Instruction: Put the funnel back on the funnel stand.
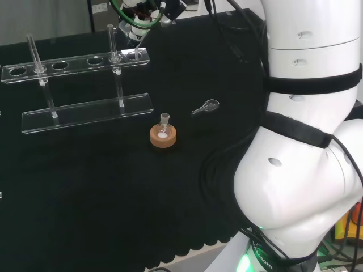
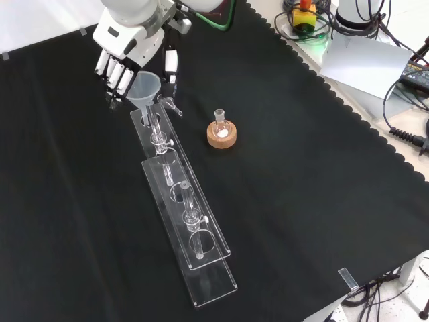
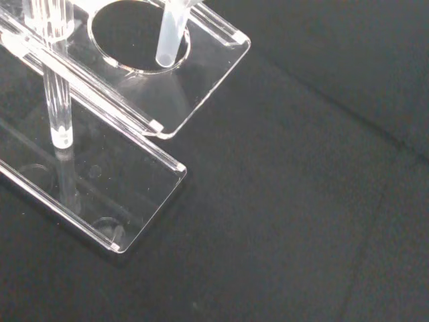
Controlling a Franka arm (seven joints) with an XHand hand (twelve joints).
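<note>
Front view has the hand [image 2: 124, 50] up in the upper left of the frame, fingers [image 2: 115, 72] curled around the clear funnel [image 2: 145, 87] with the thumb [image 2: 171, 62] on the other side, so it's pinching the cone between them. That funnel sits right over the top end of the long clear funnel stand [image 2: 184, 215], which runs diagonally from upper left down toward the lower middle of the frame. In the wrist view you can see the funnel's stem [image 3: 169, 37] poking down into the round end hole [image 3: 137, 33] of the stand's upper plate, near the hole's edge; can't tell if it's touching the rim. One of the stand's clear posts [image 3: 57, 100] goes down to the base plate beside it. Just right of the stand in the front view there's a small flask on a cork ring [image 2: 221, 135], sitting apart from everything. Head view shows that same cork ring [image 1: 163, 136] mid-frame, with a little clear stopper thing [image 1: 205, 107] lying on the black cloth [image 1: 85, 192] to its right.
</note>
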